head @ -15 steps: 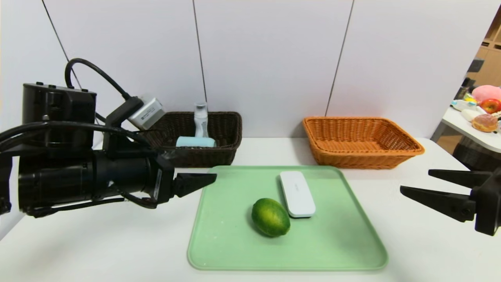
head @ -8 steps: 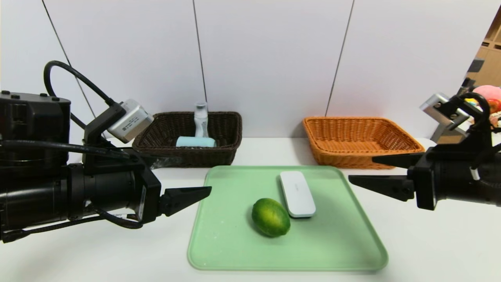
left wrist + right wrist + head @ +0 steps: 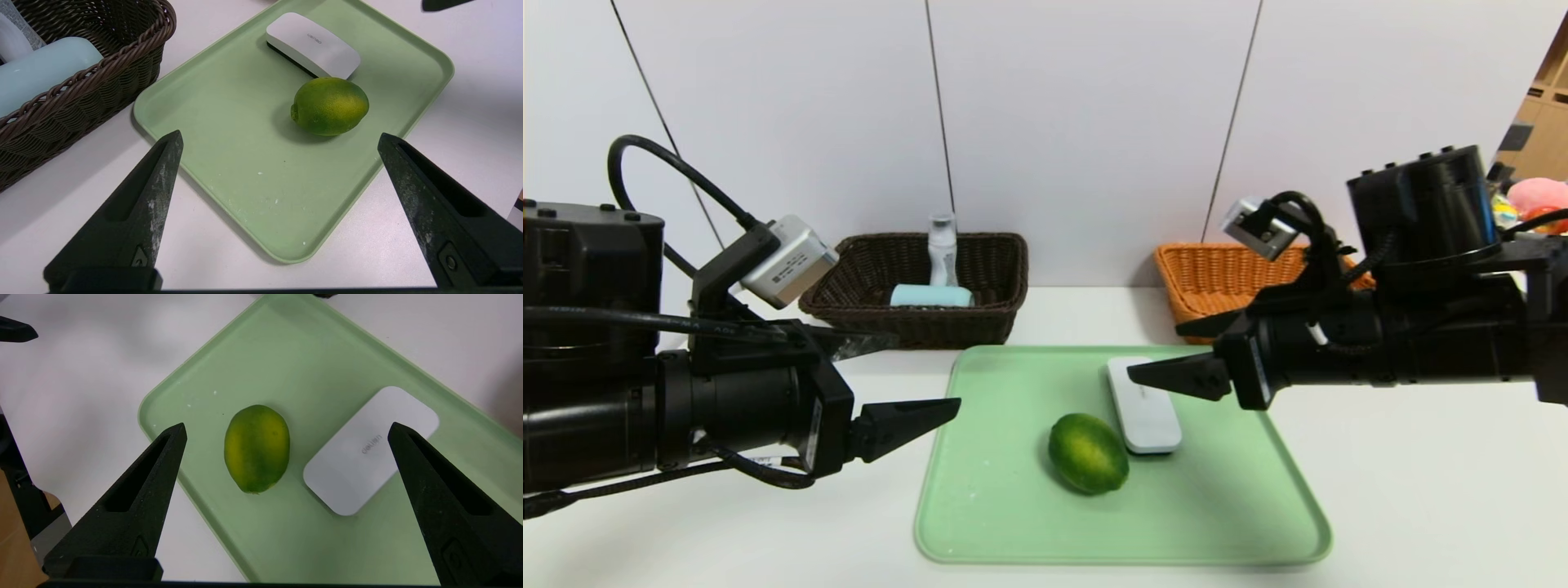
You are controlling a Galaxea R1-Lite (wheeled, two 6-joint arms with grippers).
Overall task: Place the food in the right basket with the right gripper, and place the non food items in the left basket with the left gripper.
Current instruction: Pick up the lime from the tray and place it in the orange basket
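Left pincer (image 3: 907, 408) and right pincer (image 3: 1168, 359) both gape wide, apparently empty.

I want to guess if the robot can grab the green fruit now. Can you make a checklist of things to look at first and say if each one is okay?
1. Right gripper open and empty: ok, jaws spread wide.
2. Lime in plain sight on the green tray: ok, nothing covers it.
3. Gripper lined up on the lime: not ok, in the head view its tips hang over the white case, beside the fruit.
4. Case clear of the lime: cannot tell, they lie very close.
5. Orange basket ready for the fruit: cannot tell, the right arm hides most of it.
6. Left gripper out of the way: ok, open at the tray's left edge.
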